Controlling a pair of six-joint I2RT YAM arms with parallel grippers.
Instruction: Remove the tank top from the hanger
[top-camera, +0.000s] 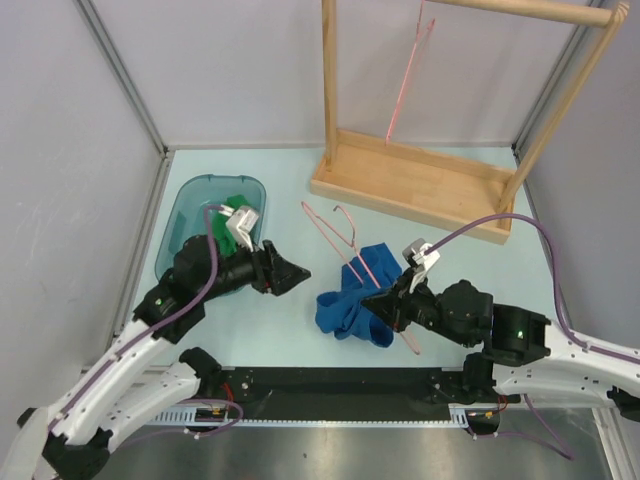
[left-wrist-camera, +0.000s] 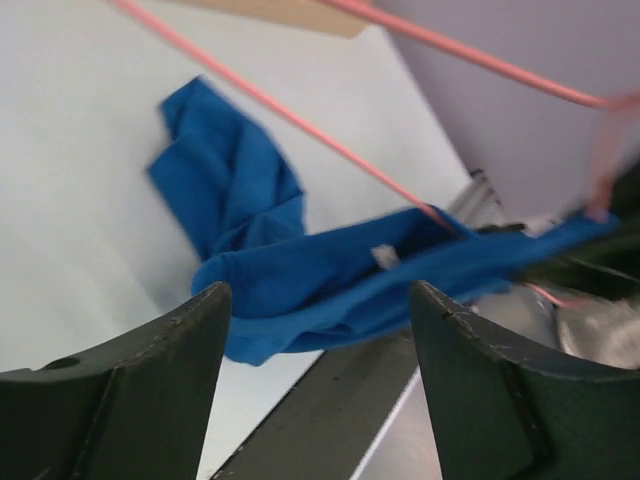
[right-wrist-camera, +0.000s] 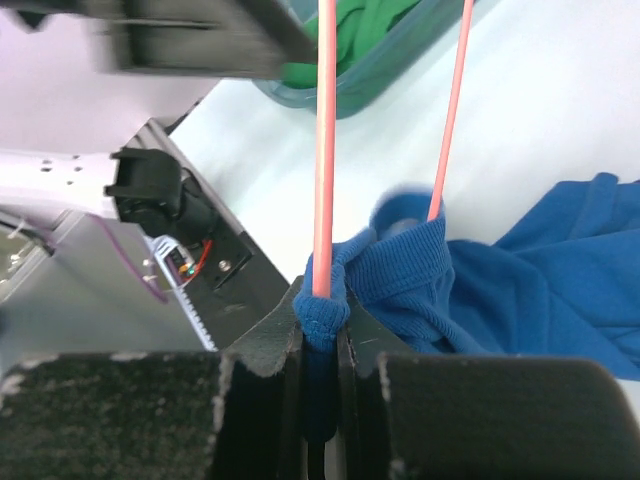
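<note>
The pale table (top-camera: 250, 325) carried a wooden rack (top-camera: 410, 185) at the back, with 1 spare hanger (top-camera: 405, 90) hung from its rod. A teal bin (top-camera: 180, 228) at the left held a green cloth (top-camera: 236, 203). The blue tank top (top-camera: 345, 312) hung from the right gripper near the front, a pink hanger (top-camera: 335, 232) threaded through it. The right gripper (right-wrist-camera: 322, 335) was clamped tight on a fold of the blue tank top and the hanger's wire together. The left gripper (top-camera: 297, 276), between bin and tank top, had its 2 fingers spread wide, holding nothing.
</note>
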